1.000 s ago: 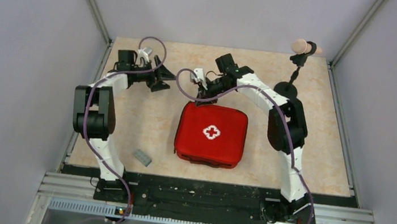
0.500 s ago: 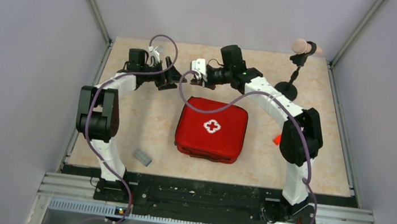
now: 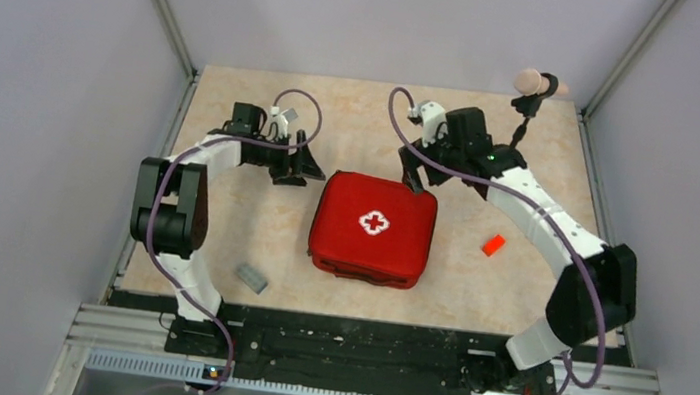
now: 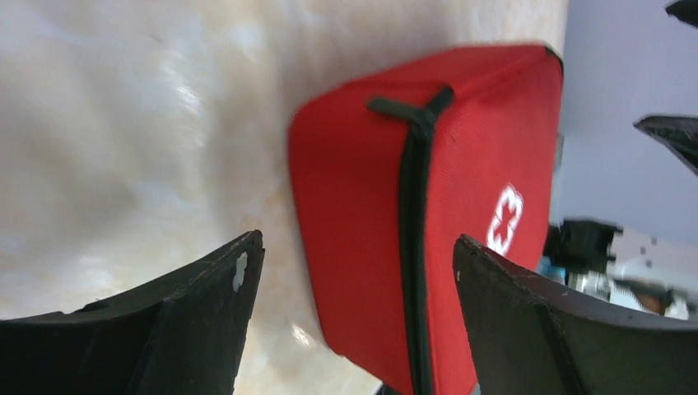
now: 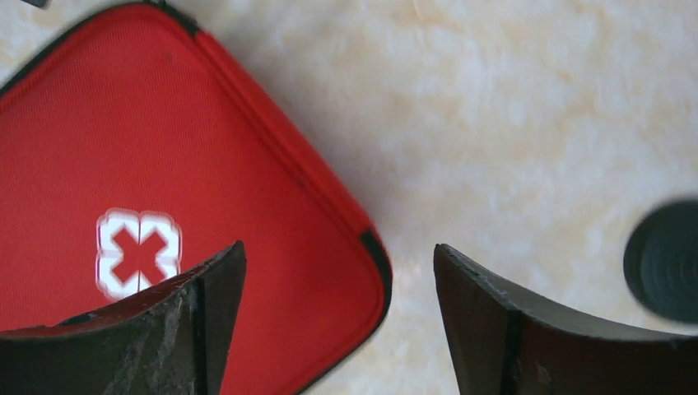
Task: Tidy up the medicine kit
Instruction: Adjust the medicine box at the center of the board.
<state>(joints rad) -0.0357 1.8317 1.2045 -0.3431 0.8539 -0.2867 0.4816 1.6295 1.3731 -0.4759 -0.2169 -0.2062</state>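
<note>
Marbled table (image 3: 252, 226) is carrying the closed medicine kit (image 3: 372, 228), with an orange block (image 3: 492, 244), grey block (image 3: 251, 278) and black stand base (image 5: 663, 262) lying apart.

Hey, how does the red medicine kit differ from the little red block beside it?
The medicine kit is far larger than the red block. The kit bears a white cross and black edging; the block is plain. The kit lies mid-table; the block sits to its right, apart. Both are red and rest on the table.

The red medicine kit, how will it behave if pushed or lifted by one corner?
The medicine kit is a fabric pouch, so it will probably sag rather than stay stiff. Lying flat and wide, it should slide, not tip or roll.
</note>
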